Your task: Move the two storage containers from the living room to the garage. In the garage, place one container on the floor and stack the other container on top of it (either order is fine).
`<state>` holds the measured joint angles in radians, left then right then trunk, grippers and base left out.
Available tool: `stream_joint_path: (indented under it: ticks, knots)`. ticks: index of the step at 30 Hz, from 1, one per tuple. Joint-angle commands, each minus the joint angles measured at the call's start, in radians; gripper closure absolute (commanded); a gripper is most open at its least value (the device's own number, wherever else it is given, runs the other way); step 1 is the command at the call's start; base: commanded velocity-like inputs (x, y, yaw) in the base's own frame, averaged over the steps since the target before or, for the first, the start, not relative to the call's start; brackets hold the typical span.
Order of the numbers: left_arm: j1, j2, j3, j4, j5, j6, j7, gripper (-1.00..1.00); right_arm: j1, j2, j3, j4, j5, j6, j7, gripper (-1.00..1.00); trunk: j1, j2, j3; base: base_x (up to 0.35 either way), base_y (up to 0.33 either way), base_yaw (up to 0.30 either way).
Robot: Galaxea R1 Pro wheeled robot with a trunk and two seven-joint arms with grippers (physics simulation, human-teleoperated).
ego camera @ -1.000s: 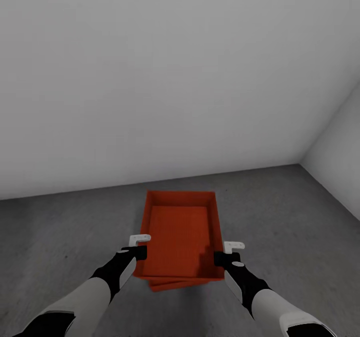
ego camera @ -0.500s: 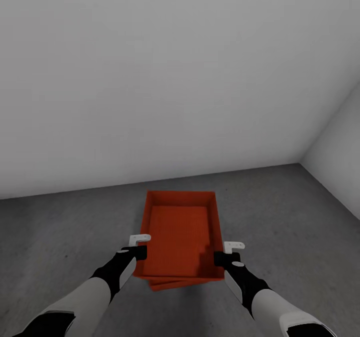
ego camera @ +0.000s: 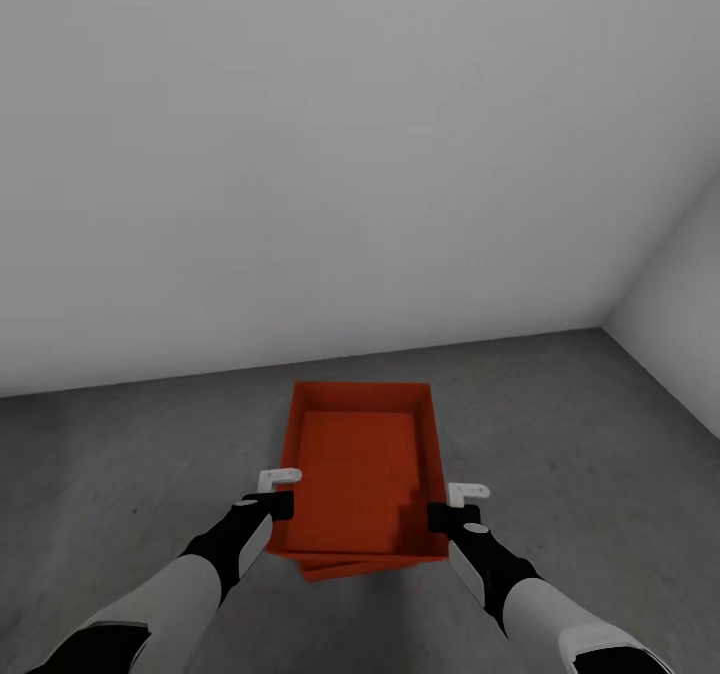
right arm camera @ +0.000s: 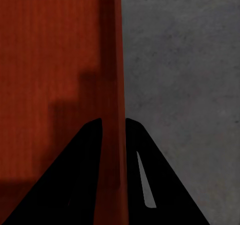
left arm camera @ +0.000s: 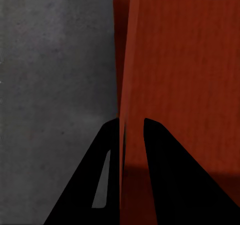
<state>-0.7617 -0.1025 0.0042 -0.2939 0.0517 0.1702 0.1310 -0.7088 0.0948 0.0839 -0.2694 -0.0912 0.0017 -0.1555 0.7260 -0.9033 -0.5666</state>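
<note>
With the upper storage container [ego camera: 362,469] seated slightly askew on the lower storage container [ego camera: 340,567] on the garage floor [ego camera: 120,464], left end effector [ego camera: 277,491] and right end effector [ego camera: 458,506] each clamped on a side wall, square it, then release both together.

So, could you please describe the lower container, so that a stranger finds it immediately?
Look at the grey concrete floor near the white wall. There the two grippers hold the upper container by its side walls. The lower container is the orange edge showing under its near end, slightly askew.
</note>
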Motion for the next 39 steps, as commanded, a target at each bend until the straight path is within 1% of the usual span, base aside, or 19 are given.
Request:
stream_joint_path:
  ticks: [1, 22, 39]
  knots:
    - [-0.001, 0.001, 0.022, -0.013, -0.014, -0.037, 0.010, 1.00, 0.000, -0.005, -0.014, 0.002, -0.012, 0.000, -0.009, 1.00, 0.000, -0.001, -0.001, 0.000, 0.000, 0.172]
    - [-0.001, -0.001, 0.022, -0.011, -0.015, -0.037, 0.010, 1.00, 0.000, -0.005, -0.013, 0.002, -0.012, 0.000, -0.009, 1.00, 0.000, -0.001, -0.001, 0.000, 0.000, 0.253]
    - [-0.001, 0.000, 0.022, -0.010, -0.017, -0.038, 0.010, 1.00, 0.000, -0.004, -0.013, 0.002, -0.012, -0.008, -0.009, 1.00, 0.000, -0.001, -0.001, 0.000, 0.000, 0.018]
